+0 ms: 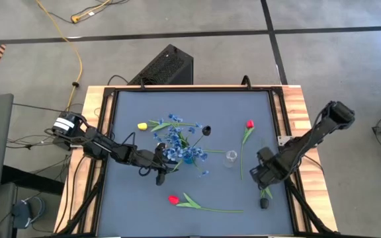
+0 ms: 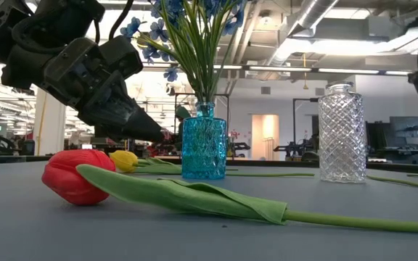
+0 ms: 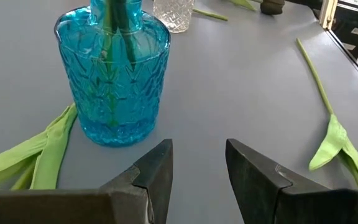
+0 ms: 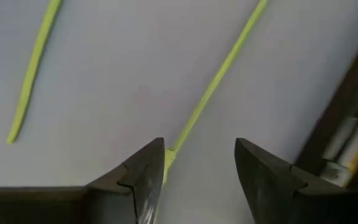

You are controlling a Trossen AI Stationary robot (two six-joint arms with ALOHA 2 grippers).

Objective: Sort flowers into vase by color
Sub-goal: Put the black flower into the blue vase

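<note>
A blue glass vase [image 1: 188,157] [image 2: 204,148] [image 3: 114,74] holds the blue blossom sprays [image 1: 176,140]. A clear glass vase [image 1: 231,157] [image 2: 341,134] stands to its right. One red tulip [image 1: 172,199] [image 2: 71,177] lies near the near edge, and another red tulip [image 1: 250,124] lies far right. A yellow tulip [image 1: 142,125] [image 2: 124,161] lies far left. My left gripper [image 1: 166,165] [image 3: 197,168] is open, low beside the blue vase's left. My right gripper [image 1: 264,177] [image 4: 197,168] is open above a green stem [image 4: 219,78], with a finger on either side.
A dark lump [image 1: 264,201] lies at the near end of the stem under my right gripper. A small dark thing [image 1: 206,130] sits beyond the blue vase. Green leaves [image 3: 42,149] lie by the vase's foot. Wooden table edges [image 1: 303,119] frame the grey mat.
</note>
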